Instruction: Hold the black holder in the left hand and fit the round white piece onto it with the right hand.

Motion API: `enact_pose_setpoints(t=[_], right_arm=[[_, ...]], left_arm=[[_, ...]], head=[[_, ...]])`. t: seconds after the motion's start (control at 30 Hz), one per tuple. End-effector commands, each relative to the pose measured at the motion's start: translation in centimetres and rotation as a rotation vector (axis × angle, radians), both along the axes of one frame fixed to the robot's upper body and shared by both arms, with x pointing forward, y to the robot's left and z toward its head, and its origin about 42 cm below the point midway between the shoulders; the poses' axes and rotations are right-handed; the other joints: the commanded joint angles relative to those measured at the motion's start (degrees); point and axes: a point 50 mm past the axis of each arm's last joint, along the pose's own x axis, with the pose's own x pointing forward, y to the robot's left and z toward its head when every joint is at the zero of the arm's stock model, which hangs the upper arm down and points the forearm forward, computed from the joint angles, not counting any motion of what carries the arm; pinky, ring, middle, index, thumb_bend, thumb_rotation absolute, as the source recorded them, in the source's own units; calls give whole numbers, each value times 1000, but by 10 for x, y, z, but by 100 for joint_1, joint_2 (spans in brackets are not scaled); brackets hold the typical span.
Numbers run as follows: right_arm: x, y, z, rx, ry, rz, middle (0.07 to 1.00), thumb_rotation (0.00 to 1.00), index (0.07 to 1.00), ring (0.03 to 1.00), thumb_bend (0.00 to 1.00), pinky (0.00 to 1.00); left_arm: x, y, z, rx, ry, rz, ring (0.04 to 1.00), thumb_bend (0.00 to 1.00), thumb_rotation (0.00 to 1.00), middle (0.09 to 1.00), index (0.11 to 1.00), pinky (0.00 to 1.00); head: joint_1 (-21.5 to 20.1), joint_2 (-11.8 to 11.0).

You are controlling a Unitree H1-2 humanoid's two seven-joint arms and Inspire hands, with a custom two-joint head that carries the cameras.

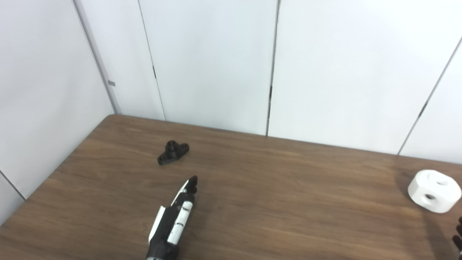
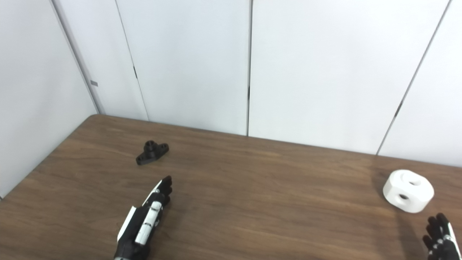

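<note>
Nothing grasped yet: left hand (image 2: 144, 220), fingers straight together, short of black holder (image 2: 152, 152); right hand (image 2: 441, 234) seemingly spread beside round white piece (image 2: 408, 190).

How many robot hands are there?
2. The left hand reaches over the table toward the black holder. The right hand sits at the bottom right corner, near the white piece, partly cut off.

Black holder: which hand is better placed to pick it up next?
Left. The left hand lies just short of the black holder, empty; the right hand sits far across the table, by the white piece.
</note>
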Motion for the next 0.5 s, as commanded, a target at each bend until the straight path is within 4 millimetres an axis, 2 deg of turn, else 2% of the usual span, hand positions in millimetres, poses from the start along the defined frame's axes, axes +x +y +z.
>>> enact_pose_setpoints(t=[0.0, 0.23, 0.3, 0.43, 0.47], right_arm=[[-11, 0, -22, 13, 51, -12, 986, 1000, 1000, 1000, 572, 1000], [-15, -2, -21, 19, 55, -10, 1000, 1000, 1000, 1000, 558, 1000], [-16, -4, -20, 35, 58, -9, 998, 1000, 1000, 1000, 557, 1000], [-17, -8, -17, 62, 67, -14, 989, 1000, 999, 1000, 574, 1000], [-17, -9, -17, 61, 64, -15, 985, 1000, 997, 1000, 576, 1000]], left_arm=[[-5, -16, -9, -44, -7, 15, 986, 417, 861, 982, 966, 1000], [-10, -17, -6, -35, -13, 31, 963, 493, 794, 966, 955, 1000], [-12, -16, -3, -20, -14, 40, 969, 511, 736, 965, 949, 1000], [-14, -15, 8, 37, -32, 51, 958, 463, 657, 960, 934, 1000], [-13, -14, 13, 62, -40, 52, 953, 513, 626, 956, 929, 984]], head=[[-32, 10], [-131, 87], [-143, 115], [-159, 169], [-162, 173]])
